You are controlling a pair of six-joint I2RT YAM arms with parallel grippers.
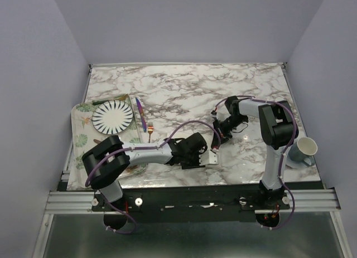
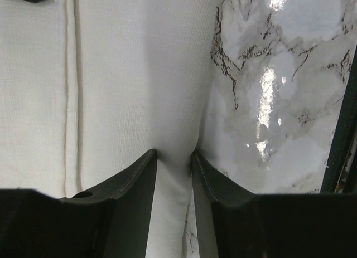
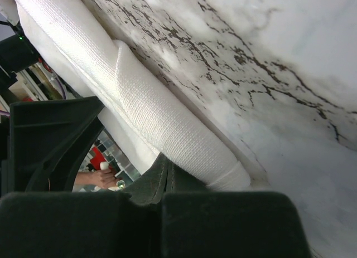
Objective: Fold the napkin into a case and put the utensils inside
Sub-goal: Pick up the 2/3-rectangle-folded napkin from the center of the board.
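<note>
Marble-patterned counter (image 1: 184, 85), white with dark veins, lay inside pale walls. At its left edge sat a leaf-print tray (image 1: 78, 110) carrying a white plate with black radial stripes (image 1: 113, 116). Just to the right of the tray lay the purple-blue utensil (image 1: 141, 114) and, close beside it, the copper fork (image 1: 149, 131), both flat on the counter and well apart from my jaws. A pale cup (image 1: 304, 149) stood at the far right edge.

The napkin (image 2: 111, 74) was near the middle of the counter, between my two arms, its cream weave hard to pick out against the marble from above. My left jaws stood parted, one of the dark fingers (image 2: 134, 191) on either side of the napkin's folded right edge, with the cloth spread flat to the left of them and bare marble to the right.

My right jaws were clenched. A rolled fold of the napkin ran diagonally down to their tips and met them there; whether a layer was pinched between them I could not tell.
</note>
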